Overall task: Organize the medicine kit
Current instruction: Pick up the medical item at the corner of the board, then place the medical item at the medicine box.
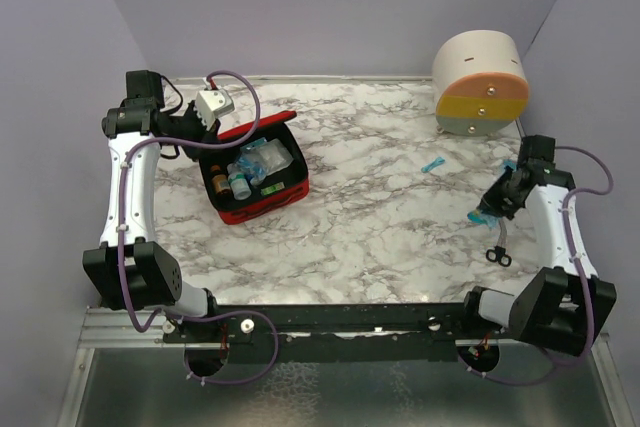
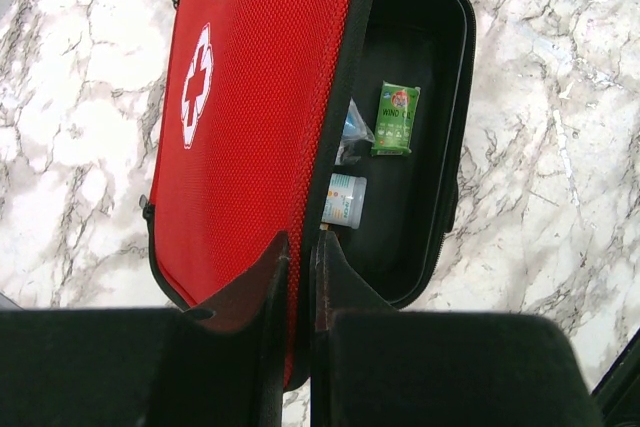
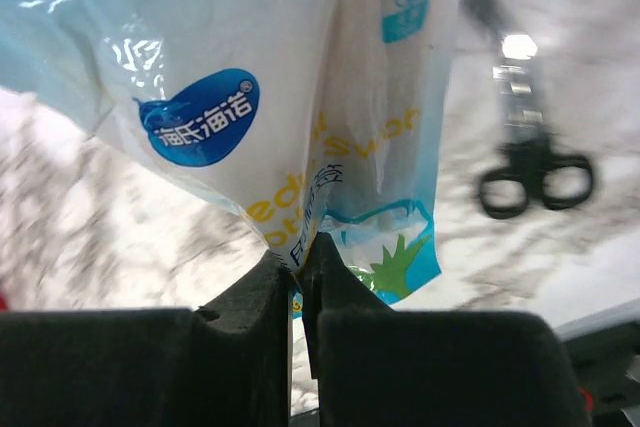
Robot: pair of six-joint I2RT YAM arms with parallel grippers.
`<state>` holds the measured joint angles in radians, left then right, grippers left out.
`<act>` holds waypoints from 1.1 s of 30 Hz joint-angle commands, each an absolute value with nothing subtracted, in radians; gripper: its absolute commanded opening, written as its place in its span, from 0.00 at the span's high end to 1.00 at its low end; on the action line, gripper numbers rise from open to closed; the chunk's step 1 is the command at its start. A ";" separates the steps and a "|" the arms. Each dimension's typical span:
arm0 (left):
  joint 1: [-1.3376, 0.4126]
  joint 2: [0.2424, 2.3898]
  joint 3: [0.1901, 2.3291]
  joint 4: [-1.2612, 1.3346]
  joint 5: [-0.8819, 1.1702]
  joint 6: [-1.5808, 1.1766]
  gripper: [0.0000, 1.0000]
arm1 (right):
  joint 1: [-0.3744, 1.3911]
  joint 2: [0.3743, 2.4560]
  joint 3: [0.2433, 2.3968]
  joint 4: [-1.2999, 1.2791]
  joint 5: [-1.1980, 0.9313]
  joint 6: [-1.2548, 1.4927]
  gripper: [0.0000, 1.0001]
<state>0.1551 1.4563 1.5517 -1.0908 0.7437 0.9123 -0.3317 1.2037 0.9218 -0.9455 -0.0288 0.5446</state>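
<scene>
The red medicine kit lies open at the table's left, with bottles and clear packets in its black tray. My left gripper is shut on the edge of its raised lid, which carries a white cross. Beyond my left gripper, the left wrist view shows a green packet and a small white bottle in the tray. At the right, my right gripper is shut on a blue-and-white plastic packet, pinched at its lower edge between the fingers and lifted off the marble.
Black-handled scissors lie on the table just near of the right gripper. A small blue item lies mid-right. A round cream, orange, yellow and grey drawer container stands at the back right. Purple walls enclose the table.
</scene>
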 commanded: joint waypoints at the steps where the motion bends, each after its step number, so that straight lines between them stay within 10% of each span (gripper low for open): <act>1: 0.159 1.447 1.557 -1.135 0.695 0.911 1.00 | -0.150 1.214 1.050 -0.890 -0.157 0.620 0.99; 15: 0.161 1.521 1.656 -1.074 0.700 0.686 1.00 | 0.511 1.726 1.753 -0.795 -0.168 0.526 0.99; 33: 0.160 1.524 1.644 -1.040 0.698 0.638 1.00 | 0.658 1.895 1.779 -0.362 -0.769 0.880 0.99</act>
<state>0.1551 1.5169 1.6493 -1.0359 0.7361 0.6636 0.6601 1.8717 1.7897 -0.5579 -0.5331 0.7094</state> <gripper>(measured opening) 0.097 0.043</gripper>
